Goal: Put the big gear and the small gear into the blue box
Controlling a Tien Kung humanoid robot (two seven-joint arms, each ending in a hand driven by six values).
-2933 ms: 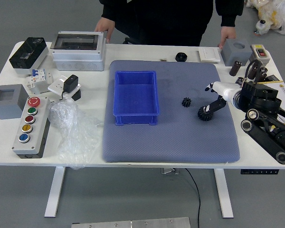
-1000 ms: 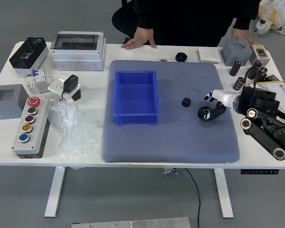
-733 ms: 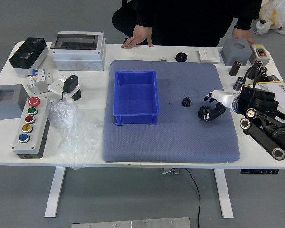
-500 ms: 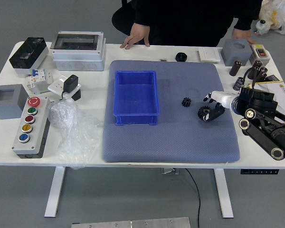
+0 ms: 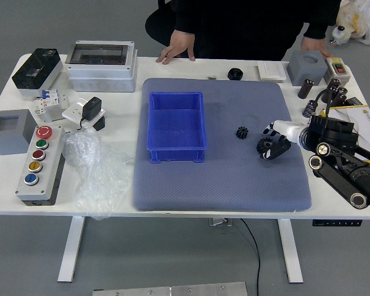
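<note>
The big gear (image 5: 263, 147), black and toothed, lies on the gray-blue mat, partly hidden by the hand (image 5: 276, 139). The small gear (image 5: 242, 132), also black and toothed, lies on the mat between it and the blue box (image 5: 176, 123), an open-topped rectangular box sitting upright.

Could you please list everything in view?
Blue box: one, blue, mat's left.
Big gear: one, black, mat's right.
Small gear: one, black, beside big gear.
Mat: one, grey-blue, centre.
Table: one, white, centre.
Button panel: one, grey, left.
Plastic bag: one, clear, beside panel.
Open boxes: two, grey, left and right.
Tray: one, black, far left.
Windowed case: one, grey, far left.
Fittings: two, whitish, left.
Disc: one, black, far edge.
Plate: one, white, far edge.
Button box: one, pale, far right.
Cylinders: several, dark, right.
Sheets: several, pale, right.
Bundle: one, whitish, beyond table.
Right hand: one, black-white, at big gear.
Person's hands: two, black-sleeved, far edge.
</note>
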